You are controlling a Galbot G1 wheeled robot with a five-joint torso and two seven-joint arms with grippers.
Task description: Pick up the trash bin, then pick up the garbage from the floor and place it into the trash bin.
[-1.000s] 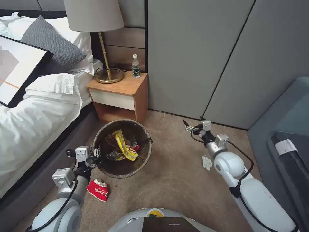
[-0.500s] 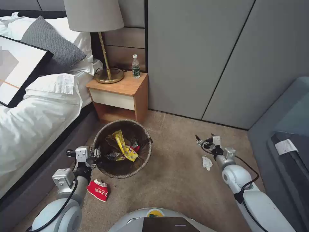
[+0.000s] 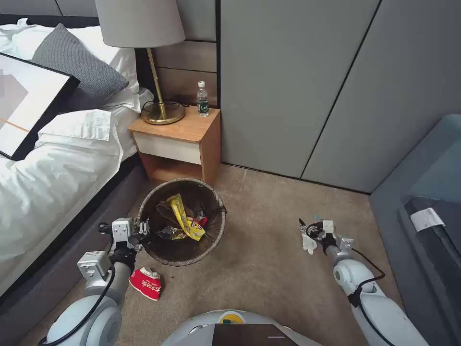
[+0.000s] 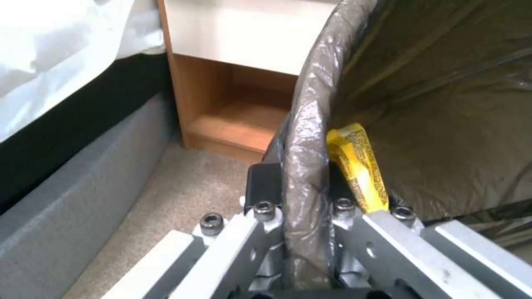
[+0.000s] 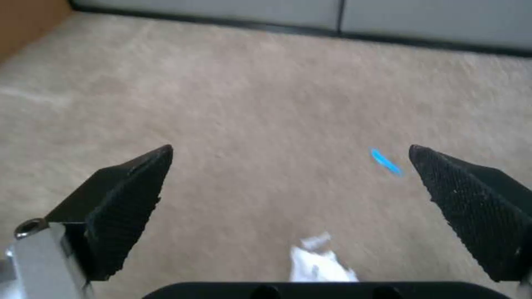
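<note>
A: Item one, the trash bin (image 3: 182,222)?
B: Round, lined with a dark bag folded over the rim. It stands on the carpet (image 3: 269,259) in front of the nightstand (image 3: 177,144), beside the bed (image 3: 43,192). Inside lie a yellow wrapper (image 3: 185,216) and other crumpled litter.

A: Left claw (image 3: 143,229)?
B: At the bin's near-left rim. In the left wrist view its fingers (image 4: 260,185) sit one outside and one inside the bagged rim, clamped on it.

A: Right claw (image 3: 305,230)?
B: Low over the carpet, well to the right of the bin. Its black fingertips (image 5: 133,182) are spread wide apart and grip nothing. A white tissue scrap (image 3: 308,243) lies on the floor directly under them. A small blue fleck (image 5: 385,162) rests on the carpet close by.

A: Other garbage on the floor?
B: One crushed red-and-white cup (image 3: 145,282), just beside the bin's near side, next to the left arm.

A: On the nightstand's tabletop?
B: A brass lamp (image 3: 161,108) and a green-labelled bottle (image 3: 202,99), both upright.
</note>
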